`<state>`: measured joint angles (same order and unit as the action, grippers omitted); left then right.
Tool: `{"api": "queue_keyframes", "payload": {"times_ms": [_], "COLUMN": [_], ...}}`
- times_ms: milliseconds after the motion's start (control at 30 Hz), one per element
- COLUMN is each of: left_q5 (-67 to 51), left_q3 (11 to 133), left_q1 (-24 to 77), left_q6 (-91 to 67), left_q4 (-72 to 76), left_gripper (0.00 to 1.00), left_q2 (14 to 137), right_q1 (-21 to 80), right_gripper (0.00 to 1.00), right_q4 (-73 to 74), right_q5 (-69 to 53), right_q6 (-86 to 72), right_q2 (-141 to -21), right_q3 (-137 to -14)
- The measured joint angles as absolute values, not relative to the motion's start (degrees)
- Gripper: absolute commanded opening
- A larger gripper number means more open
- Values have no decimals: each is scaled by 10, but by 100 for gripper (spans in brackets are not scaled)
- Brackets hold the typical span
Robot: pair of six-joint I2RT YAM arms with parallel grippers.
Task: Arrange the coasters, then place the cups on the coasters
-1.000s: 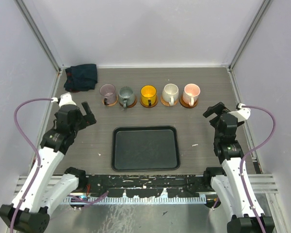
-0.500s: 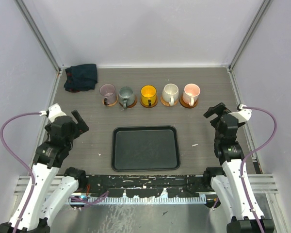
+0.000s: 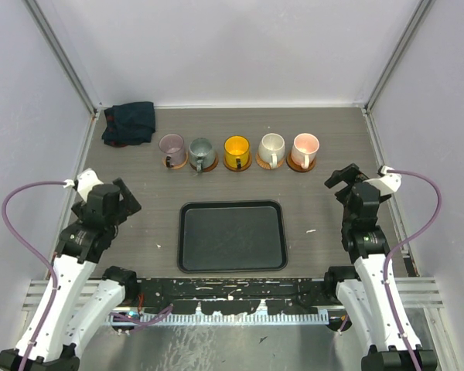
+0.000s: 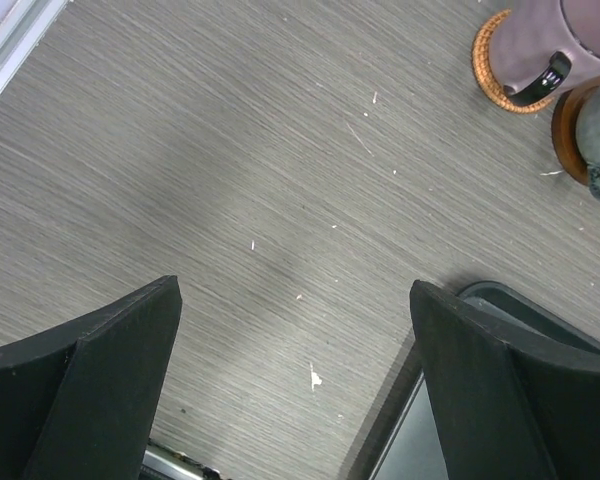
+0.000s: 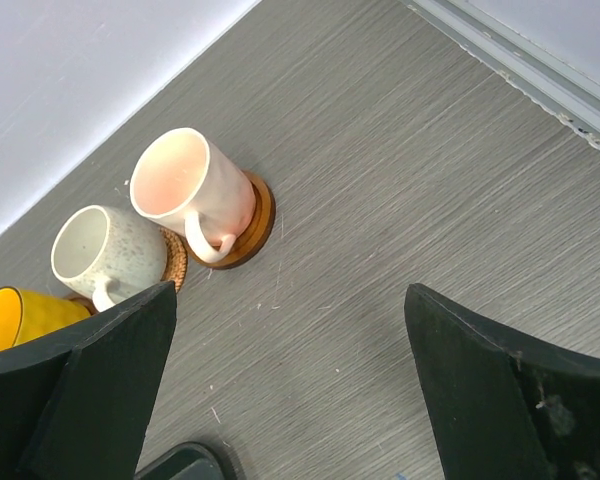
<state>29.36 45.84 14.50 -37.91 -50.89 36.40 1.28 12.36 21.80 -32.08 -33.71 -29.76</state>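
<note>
Several cups stand in a row at the back, each on its own brown coaster: mauve (image 3: 172,144), grey-green (image 3: 201,148), yellow-orange (image 3: 237,147), cream white (image 3: 272,145) and pink (image 3: 305,145). A coaster's edge (image 3: 300,165) shows under the pink cup. My left gripper (image 3: 126,198) hovers open over bare table, near and left of the mauve cup (image 4: 560,35). The right gripper (image 3: 339,180) is open too, near and right of the pink cup (image 5: 195,185). Neither gripper (image 4: 292,290) (image 5: 290,290) has anything between its fingers.
A black rectangular tray (image 3: 231,209) lies in the middle, between the arms; its corner (image 4: 510,305) shows beside my left finger. A dark blue cloth (image 3: 129,123) is bunched in the back left corner. White walls and metal rails close in the table.
My left arm has drawn back toward the near left, away from the cloth and the mauve cup. The right arm and the cups have stayed put.
</note>
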Motion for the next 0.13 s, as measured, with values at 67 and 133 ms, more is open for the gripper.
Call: {"api": "queue_keyframes", "payload": {"times_ms": [67,133], "left_q5": [294,298], "left_q3": [458,458], "left_q1": [145,145], "left_q6": [-378,-378], "left_q4": [-509,-509], "left_gripper": [98,98], "left_q2": [359,353], "right_q1": [13,13], "right_gripper": [100,100], "right_q4": [124,124], "right_q5": [218,218], "right_q6": [-321,-320], "right_q2": [-337,-337], "right_q3": [-298,-298]}}
